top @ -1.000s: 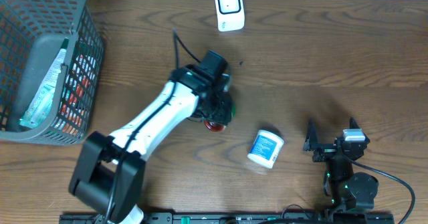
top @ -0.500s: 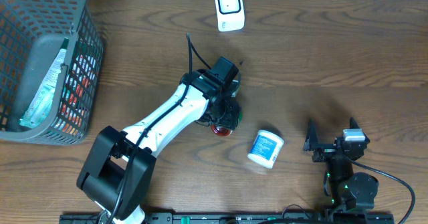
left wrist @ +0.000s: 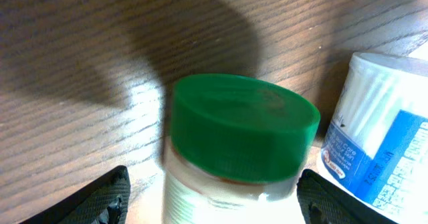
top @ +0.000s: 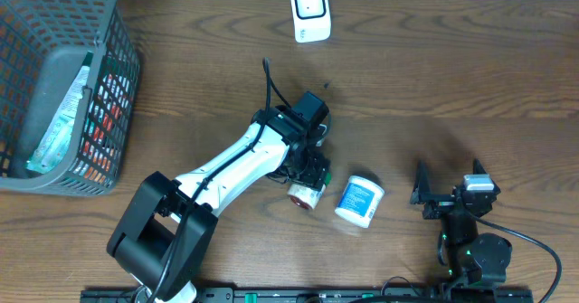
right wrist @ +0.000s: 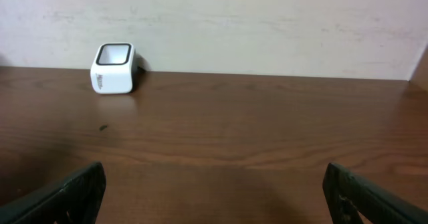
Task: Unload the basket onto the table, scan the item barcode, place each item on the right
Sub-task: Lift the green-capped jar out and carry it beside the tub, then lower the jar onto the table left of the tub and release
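A jar with a green lid (left wrist: pixel 241 127) and a pale label lies on its side between the fingers of my left gripper (left wrist: pixel 214 197). The jaws are open, with a clear gap on the left side of the jar. From overhead the jar (top: pixel 305 195) is at the table's middle front, under my left gripper (top: pixel 312 178). The white barcode scanner (top: pixel 310 12) stands at the far edge and also shows in the right wrist view as the scanner (right wrist: pixel 114 68). My right gripper (top: pixel 450 187) rests open and empty at the front right, as the right wrist view of that gripper (right wrist: pixel 214 190) confirms.
A white tub with a blue label (top: pixel 360 201) lies just right of the jar, and the tub (left wrist: pixel 384 137) nearly touches it. A grey mesh basket (top: pixel 118 86) holding packaged goods fills the far left corner.
My left arm has carried the jar to the right and toward the front edge, down beside the white tub. Its jaws have widened off the jar. The right arm has not moved.
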### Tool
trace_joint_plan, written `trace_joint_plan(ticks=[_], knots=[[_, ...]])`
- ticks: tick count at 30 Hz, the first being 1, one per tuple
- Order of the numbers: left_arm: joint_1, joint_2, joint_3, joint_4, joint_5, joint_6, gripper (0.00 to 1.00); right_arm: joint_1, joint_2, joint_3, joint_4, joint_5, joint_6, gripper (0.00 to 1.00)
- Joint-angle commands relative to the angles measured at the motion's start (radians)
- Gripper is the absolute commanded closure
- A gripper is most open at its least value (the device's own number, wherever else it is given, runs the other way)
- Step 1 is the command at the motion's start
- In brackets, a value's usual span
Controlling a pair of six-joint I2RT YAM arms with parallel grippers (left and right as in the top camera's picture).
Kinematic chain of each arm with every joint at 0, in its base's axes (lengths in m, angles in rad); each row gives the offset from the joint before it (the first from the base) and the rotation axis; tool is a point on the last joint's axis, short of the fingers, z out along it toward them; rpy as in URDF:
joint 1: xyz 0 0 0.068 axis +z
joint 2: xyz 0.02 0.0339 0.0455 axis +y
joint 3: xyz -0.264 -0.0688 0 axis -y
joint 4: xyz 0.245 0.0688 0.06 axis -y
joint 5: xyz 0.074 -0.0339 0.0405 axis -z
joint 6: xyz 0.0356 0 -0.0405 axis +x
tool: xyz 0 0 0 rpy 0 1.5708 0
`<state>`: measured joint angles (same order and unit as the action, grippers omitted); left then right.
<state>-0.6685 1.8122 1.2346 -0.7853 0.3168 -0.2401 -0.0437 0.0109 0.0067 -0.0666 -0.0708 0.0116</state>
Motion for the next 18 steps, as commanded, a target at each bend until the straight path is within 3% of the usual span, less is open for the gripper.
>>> trace_joint_plan(ticks=[1, 5, 18], knots=[[-0.001, 0.000, 0.000, -0.017, 0.012, -0.005, 0.22, -0.005, -0.006, -0.001, -0.005, 0.006, 0.010, 0.01], [0.000, 0.000, 0.000, -0.014, 0.012, -0.005, 0.17, -0.005, -0.006, -0.001, -0.005, 0.006, 0.010, 0.01], [0.000, 0.000, 0.002, -0.002, 0.012, -0.005, 0.16, -0.005, -0.006, -0.001, -0.005, 0.006, 0.010, 0.01]])
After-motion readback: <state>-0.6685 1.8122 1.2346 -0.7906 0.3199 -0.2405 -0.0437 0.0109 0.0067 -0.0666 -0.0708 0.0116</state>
